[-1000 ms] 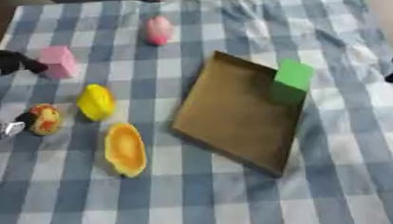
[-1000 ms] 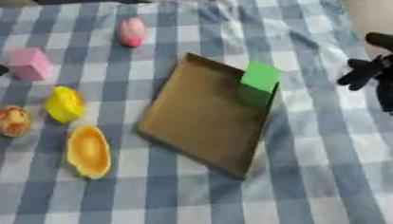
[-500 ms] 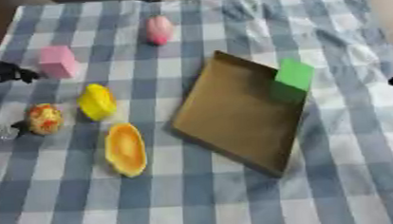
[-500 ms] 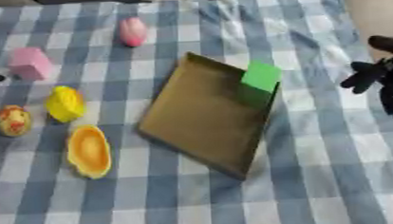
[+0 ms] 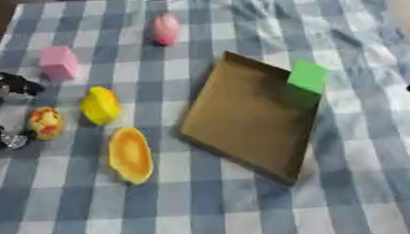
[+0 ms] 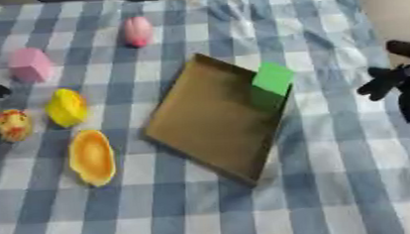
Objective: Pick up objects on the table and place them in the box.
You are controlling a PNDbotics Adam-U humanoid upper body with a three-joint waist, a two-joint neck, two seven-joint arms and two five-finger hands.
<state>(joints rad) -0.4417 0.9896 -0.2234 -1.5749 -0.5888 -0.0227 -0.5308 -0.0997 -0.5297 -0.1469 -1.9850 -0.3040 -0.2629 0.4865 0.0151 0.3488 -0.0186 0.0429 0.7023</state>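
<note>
At the far left edge of the bench (image 5: 247, 216), covered in a blue and white checked cloth, the left robot hand (image 5: 1, 88) showed only as dark parts against the cloth; whether its fingers were curled or straight could not be told, and it had nothing visibly in its hold. Just beside it lay a small yellow and red round toy (image 5: 45, 123), close to the dark metal at the edge. A pink block (image 5: 59, 63) sat farther back on the cloth, apart from the hand. Next came a yellow lumpy object (image 5: 100, 104), and nearer the front an orange oval piece (image 5: 130, 155) lying lengthwise. Toward the far side a pink egg-shaped thing (image 5: 164, 29) rested alone. Past the middle lay the brown box (image 5: 243, 122), flat and shallow, turned askew to the checks. A green cube (image 5: 307, 78) stood in the box's far right corner, against its wall. At the right edge the right robot hand (image 6: 396, 78) hung over the cloth, well apart from the box, dark fingers spread and somewhat bent, holding nothing.
</note>
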